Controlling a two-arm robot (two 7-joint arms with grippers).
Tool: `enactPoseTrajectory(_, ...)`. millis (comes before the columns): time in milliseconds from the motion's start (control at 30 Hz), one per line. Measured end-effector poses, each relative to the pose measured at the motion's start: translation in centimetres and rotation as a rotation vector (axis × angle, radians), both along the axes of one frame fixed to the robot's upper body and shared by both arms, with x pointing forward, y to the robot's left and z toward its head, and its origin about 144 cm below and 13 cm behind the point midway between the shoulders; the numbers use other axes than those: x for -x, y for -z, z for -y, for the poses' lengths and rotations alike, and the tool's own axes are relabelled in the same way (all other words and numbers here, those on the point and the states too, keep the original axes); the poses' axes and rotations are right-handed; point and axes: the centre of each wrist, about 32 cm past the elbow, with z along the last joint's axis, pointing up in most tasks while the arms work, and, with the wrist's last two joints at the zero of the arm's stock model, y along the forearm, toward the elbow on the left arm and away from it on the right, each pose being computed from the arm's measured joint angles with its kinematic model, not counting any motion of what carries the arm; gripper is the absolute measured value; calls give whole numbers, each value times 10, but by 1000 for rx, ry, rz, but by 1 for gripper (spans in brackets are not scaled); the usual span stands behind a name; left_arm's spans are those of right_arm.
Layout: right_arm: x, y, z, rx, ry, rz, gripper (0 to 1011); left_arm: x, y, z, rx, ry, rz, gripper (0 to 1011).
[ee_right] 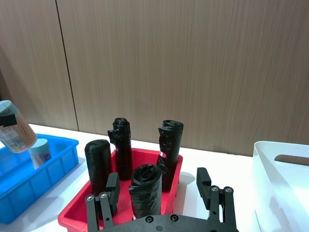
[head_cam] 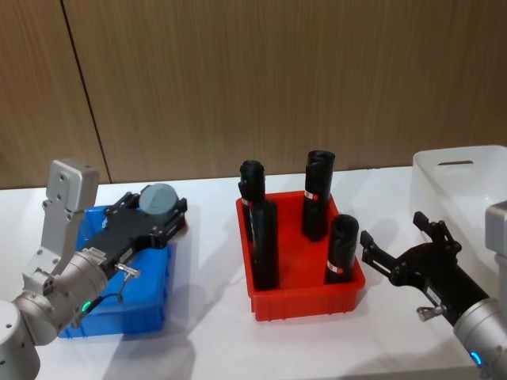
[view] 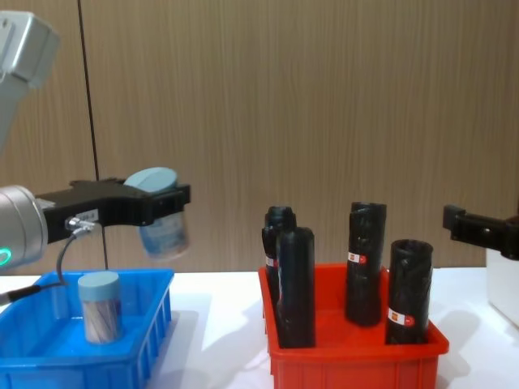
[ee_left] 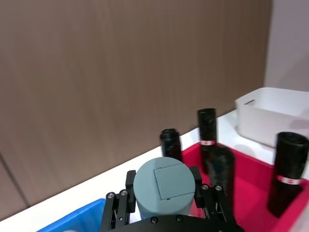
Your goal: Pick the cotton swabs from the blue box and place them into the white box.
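My left gripper is shut on a cotton swabs tub with a grey-blue lid. It holds the tub tilted in the air above the blue box, at the end of the box nearest the red bin. The left wrist view shows the tub's lid between the black fingers. A second cotton swabs tub stands upright inside the blue box. The white box sits at the far right. My right gripper hovers open between the red bin and the white box, holding nothing.
A red bin with several tall black rolls stands in the middle of the white table, between the blue box and the white box. A wood-panelled wall runs behind the table.
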Motion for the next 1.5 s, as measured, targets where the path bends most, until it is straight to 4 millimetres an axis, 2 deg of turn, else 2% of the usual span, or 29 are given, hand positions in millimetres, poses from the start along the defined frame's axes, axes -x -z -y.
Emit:
enactPoseTrajectory(600,0,0,0,0,0,0,1002,-8,-12,5,42,298,-5,659)
enactPoseTrajectory(1133,0,0,0,0,0,0,1002,-27,-10,21,143,552,-80,659)
enactPoseTrajectory(1500,0,0,0,0,0,0,1002,-32,-8,31,161,638,-124,659)
